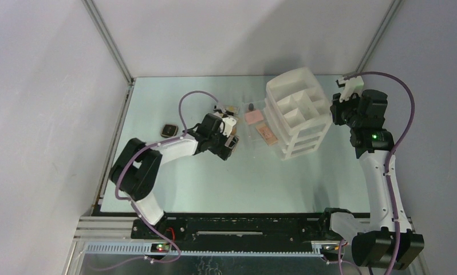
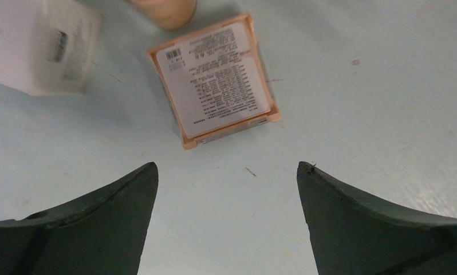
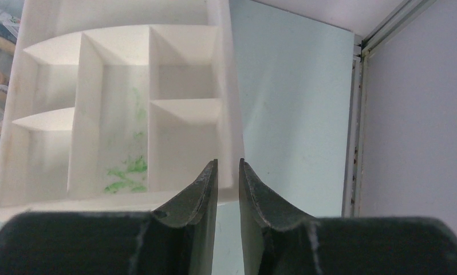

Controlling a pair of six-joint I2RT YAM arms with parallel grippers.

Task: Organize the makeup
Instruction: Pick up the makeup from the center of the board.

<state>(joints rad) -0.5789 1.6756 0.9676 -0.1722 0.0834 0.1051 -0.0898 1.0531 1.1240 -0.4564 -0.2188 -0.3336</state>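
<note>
The makeup lies in the middle of the table. In the left wrist view, a peach palette (image 2: 217,80) lies label side up. A small white box (image 2: 40,46) is to its left and a beige bottle (image 2: 163,8) lies at the top edge. My left gripper (image 2: 226,166) (image 1: 231,146) hovers open just short of the palette, with nothing between its fingers. Beside the white drawer organizer (image 1: 298,112) lie a pink palette (image 1: 253,117) and another palette (image 1: 267,134). A black compact (image 1: 169,130) lies to the left. My right gripper (image 3: 228,163) (image 1: 336,112) is slightly open near the organizer's right wall (image 3: 232,114).
The organizer's top tray (image 3: 183,103) has several empty compartments, one with green smears (image 3: 126,169). More small cosmetics (image 1: 232,109) lie behind the left gripper. Enclosure walls and a metal frame post (image 3: 352,143) stand close on the right.
</note>
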